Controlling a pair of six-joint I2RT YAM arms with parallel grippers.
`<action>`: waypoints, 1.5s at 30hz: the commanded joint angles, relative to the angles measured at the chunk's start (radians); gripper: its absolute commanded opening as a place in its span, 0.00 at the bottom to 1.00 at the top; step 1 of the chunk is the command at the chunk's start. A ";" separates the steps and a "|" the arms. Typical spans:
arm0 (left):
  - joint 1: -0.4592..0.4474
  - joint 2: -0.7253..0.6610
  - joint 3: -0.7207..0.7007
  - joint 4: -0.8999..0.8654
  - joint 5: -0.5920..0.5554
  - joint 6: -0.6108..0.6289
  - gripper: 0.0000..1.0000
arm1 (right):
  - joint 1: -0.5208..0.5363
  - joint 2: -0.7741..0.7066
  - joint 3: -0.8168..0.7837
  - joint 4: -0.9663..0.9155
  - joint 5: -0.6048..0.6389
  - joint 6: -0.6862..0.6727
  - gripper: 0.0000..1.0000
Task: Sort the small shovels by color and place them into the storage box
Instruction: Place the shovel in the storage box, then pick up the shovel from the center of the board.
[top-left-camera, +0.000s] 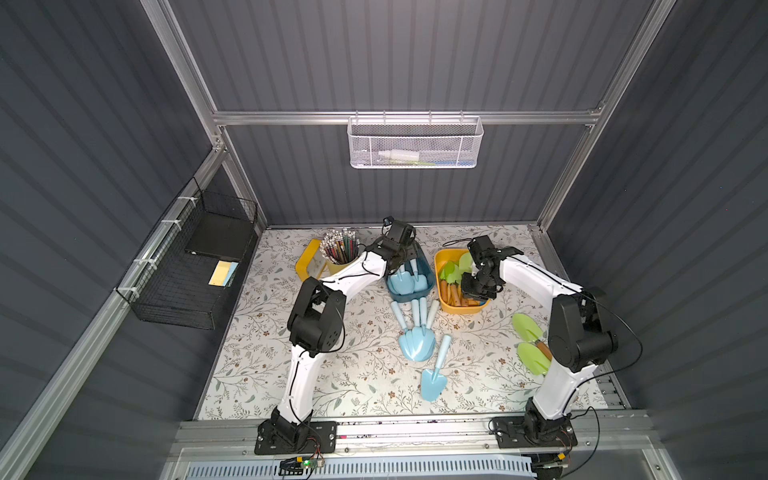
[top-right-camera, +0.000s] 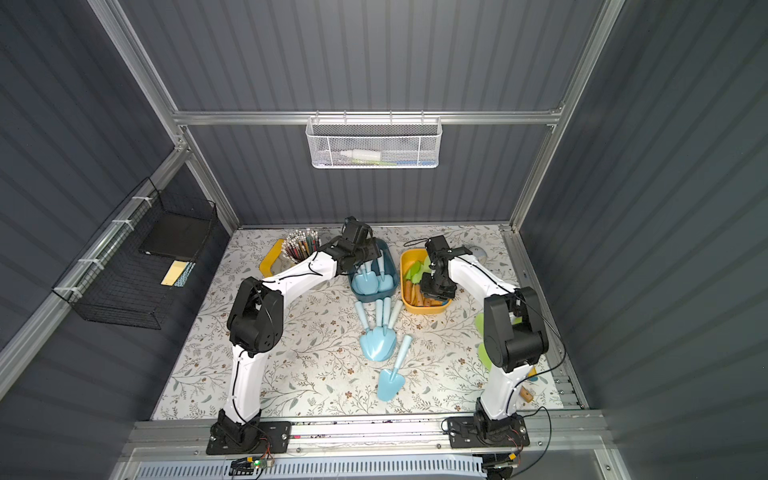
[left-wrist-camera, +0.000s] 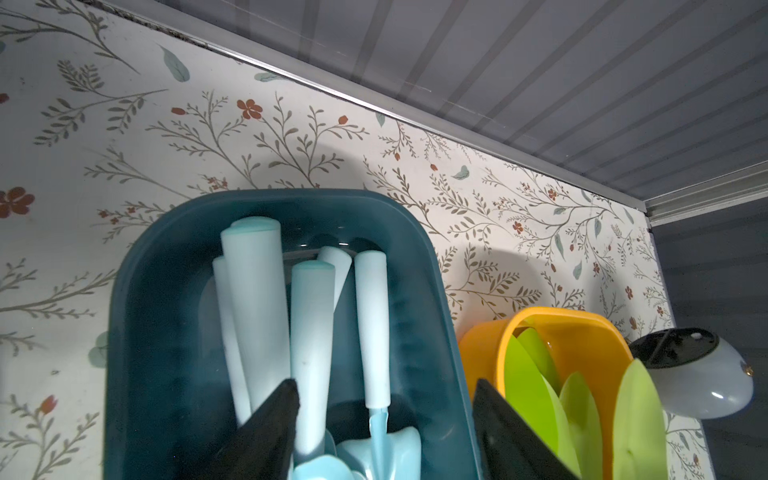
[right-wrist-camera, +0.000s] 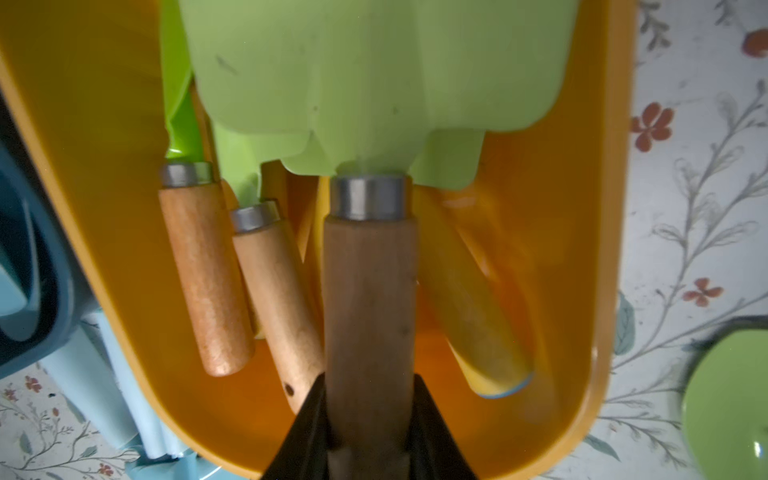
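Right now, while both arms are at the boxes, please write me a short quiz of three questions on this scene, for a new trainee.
1. True or false: the right gripper is shut on the wooden handle of a green shovel at the yellow box.
2. Which container holds blue shovels? A. the dark blue box B. the yellow box C. neither
3. Fill in: the two shovels lying on the table beside the right arm have ____ blades.

Key: 1 true. 2 A. 3 green.
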 joint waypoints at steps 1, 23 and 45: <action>-0.008 -0.062 -0.019 -0.033 -0.025 -0.013 0.69 | 0.006 -0.001 -0.014 -0.023 0.032 -0.021 0.07; -0.389 -0.181 -0.245 -0.192 0.101 0.040 0.79 | -0.084 -0.260 0.026 0.070 0.286 0.170 0.45; -0.568 -0.115 -0.327 -0.264 0.054 -0.107 0.71 | -0.205 -0.343 -0.145 0.144 0.061 0.218 0.44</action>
